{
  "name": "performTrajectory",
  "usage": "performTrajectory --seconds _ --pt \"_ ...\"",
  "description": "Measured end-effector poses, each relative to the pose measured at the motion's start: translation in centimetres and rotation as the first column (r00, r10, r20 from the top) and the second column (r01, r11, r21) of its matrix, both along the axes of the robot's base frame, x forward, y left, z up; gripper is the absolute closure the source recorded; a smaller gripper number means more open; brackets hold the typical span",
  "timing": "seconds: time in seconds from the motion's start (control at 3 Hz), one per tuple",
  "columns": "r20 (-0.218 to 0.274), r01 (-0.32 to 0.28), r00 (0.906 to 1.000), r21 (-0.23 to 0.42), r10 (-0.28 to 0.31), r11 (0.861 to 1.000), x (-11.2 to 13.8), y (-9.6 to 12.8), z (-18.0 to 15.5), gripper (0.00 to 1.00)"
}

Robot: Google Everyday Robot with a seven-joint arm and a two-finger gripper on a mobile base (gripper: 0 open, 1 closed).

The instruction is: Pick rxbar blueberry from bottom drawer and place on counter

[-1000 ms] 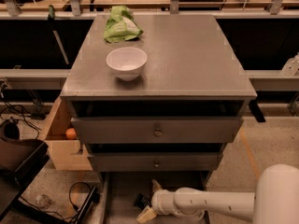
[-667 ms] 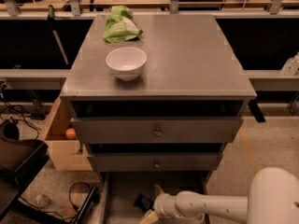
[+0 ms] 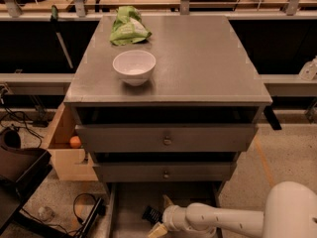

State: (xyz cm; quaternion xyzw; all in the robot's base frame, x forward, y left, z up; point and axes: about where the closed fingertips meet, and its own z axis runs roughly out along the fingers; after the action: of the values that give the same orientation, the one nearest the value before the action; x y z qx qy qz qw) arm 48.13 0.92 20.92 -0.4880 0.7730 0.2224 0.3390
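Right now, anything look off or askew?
Nothing stands out. The white bowl sits upright on the counter, green bag behind it. The bottom drawer is open with the gripper inside, jaws open beside the rxbar blueberry.

Counter (image 3: 198,58): grey metal, matt, faint dull sheen. Bottom drawer (image 3: 130,205), 6 o'clock of the view: the same flat matt grey metal.
Bowl (image 3: 133,66): white, smooth, slightly glossy.
Bag (image 3: 127,26), 12 o'clock of the bowl: green crinkled film.
Box (image 3: 67,158), 8 o'clock: bare light wood, matt.
Gripper (image 3: 160,216), 6 o'clock, in the bottom drawer: smooth white shell, tan fingertips (image 3: 167,202) spread.
Rxbar blueberry (image 3: 150,214): dark wrapper.
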Motion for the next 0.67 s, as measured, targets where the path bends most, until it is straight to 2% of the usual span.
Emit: performTrajectory --seconds 0.33,0.67 --pt "0.053 -0.027 0.9982 -0.002 0.027 1.0 1.5 0.1 0.3 0.0" --pt "0.072 -0.041 0.9965 0.002 0.041 0.999 2.6 -0.3 0.1 0.17"
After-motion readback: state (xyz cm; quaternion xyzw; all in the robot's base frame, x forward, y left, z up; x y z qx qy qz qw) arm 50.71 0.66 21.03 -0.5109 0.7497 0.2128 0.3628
